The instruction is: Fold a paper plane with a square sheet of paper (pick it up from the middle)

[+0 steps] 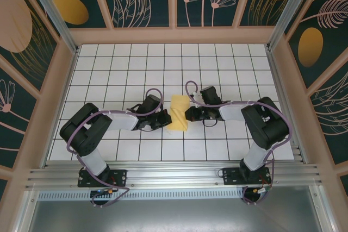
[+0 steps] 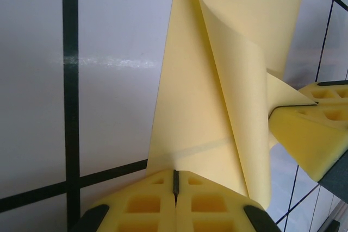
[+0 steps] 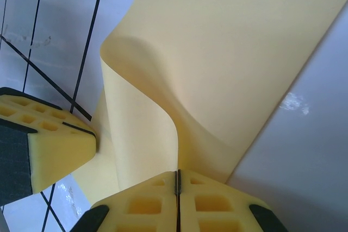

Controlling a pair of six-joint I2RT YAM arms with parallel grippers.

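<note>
The square sheet of paper [image 1: 178, 112] is pale yellow and hangs bent between my two grippers over the middle of the tiled table. My left gripper [image 1: 167, 118] is shut on its left edge. In the left wrist view [image 2: 175, 177] the jaws are pressed together with the sheet [image 2: 217, 80] running into them and curling over to the right. My right gripper [image 1: 188, 114] is shut on the opposite edge. The right wrist view [image 3: 176, 177] has the sheet [image 3: 234, 52] rising in a soft wave from the closed jaws. The two grippers face each other, close together. The paper plane is not yet folded.
The white grid-tile table [image 1: 136, 69] stretches far beyond the grippers, boxed in by wooden walls [image 1: 174, 35] with painted panels. An aluminium rail [image 1: 174, 175] carrying both arm bases runs along the near edge.
</note>
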